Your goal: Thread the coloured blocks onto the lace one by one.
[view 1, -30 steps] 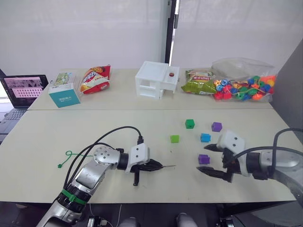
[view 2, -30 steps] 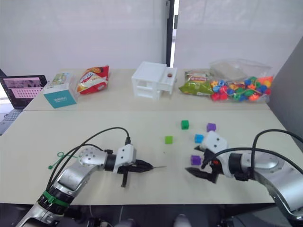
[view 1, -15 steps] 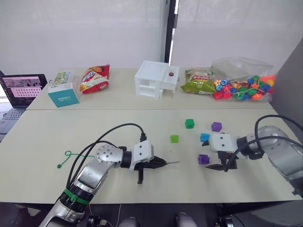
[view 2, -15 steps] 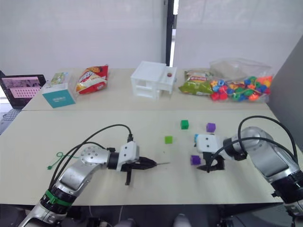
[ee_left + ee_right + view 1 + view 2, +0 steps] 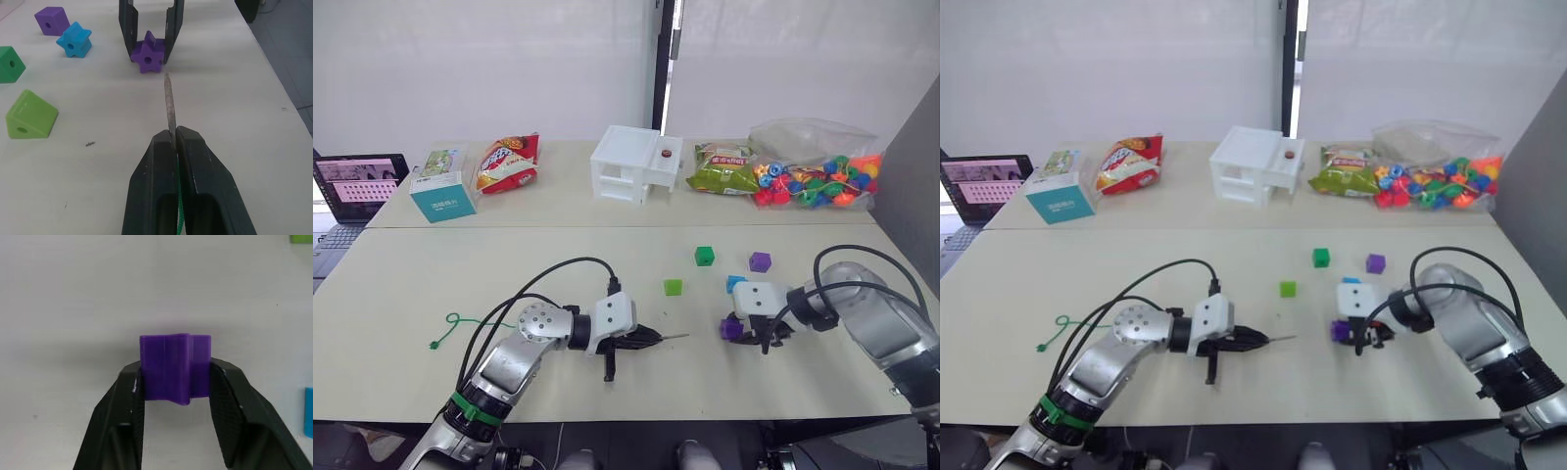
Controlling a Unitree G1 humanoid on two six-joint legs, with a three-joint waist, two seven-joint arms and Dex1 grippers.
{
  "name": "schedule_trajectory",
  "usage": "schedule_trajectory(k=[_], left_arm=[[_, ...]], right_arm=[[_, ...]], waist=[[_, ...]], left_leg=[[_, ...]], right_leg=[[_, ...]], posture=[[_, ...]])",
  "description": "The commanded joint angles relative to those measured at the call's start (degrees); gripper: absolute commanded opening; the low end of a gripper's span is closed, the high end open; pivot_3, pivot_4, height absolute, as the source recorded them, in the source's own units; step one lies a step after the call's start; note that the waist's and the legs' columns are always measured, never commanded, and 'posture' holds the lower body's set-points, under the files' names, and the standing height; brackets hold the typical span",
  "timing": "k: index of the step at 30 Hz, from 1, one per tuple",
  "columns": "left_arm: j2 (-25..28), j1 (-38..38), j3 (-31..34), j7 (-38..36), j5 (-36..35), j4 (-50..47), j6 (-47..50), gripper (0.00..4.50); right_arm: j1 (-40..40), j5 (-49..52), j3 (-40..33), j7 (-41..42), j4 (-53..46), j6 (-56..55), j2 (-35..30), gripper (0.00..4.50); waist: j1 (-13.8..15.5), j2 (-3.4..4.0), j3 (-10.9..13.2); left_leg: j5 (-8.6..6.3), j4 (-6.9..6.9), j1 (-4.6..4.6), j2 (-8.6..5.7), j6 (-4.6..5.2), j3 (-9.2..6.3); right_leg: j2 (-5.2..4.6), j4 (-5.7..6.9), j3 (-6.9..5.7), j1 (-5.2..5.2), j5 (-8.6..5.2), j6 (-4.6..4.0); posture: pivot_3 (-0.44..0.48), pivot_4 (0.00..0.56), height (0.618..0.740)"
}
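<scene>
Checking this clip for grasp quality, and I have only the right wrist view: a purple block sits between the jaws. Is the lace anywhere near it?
Observer: Yes. The left gripper, jaws shut on the lace, aims the grey tip at the purple block, still more than a block's width short of it.
Operator: Can the tip reach the hole?
Observer: The block is star-shaped, and its hole faces the tip, in the gap between the jaws of the right gripper.
Operator: Is the block lifted?
Observer: It seems to rest on the table.
</scene>
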Motion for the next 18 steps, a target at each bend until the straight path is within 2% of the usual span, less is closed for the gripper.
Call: schedule_trajectory(k=[1,6,18], left_arm=[[0.16,-0.97,-0.87,0.50,1.37,-1.35,-0.25,0.00],[0.26,-1.37,-1.56,0.61,2.35,-1.05,0.16,0.00],[1.06,-2.39,-4.08,-0.84,4.69,-1.21,-0.85,0.00]], right_arm=[[0.81,2.51,-2.64,-0.25,-6.20,4.37,-0.10,1.31],[4.09,3.09,-2.50,-2.02,-13.14,9.41,0.07,1.31],[6.02,1.93,-1.00,-5.82,-16.44,14.45,0.85,1.31]], waist=[[0.00,0.00,0.00],[0.15,0.00,0.00],[0.11,0.00,0.00]], left_leg=[[0.00,0.00,0.00,0.00,0.00,0.00],[0.00,0.01,-0.01,-0.01,0.00,-0.01],[0.00,0.03,0.00,-0.01,0.00,-0.01]], right_leg=[[0.00,0.00,0.00,0.00,0.00,0.00],[0.00,0.00,0.00,0.01,0.00,0.00],[0.00,0.02,0.00,0.01,0.00,0.00]], posture=[[0.000,0.150,0.740],[0.000,0.150,0.740],[0.000,0.150,0.740]])
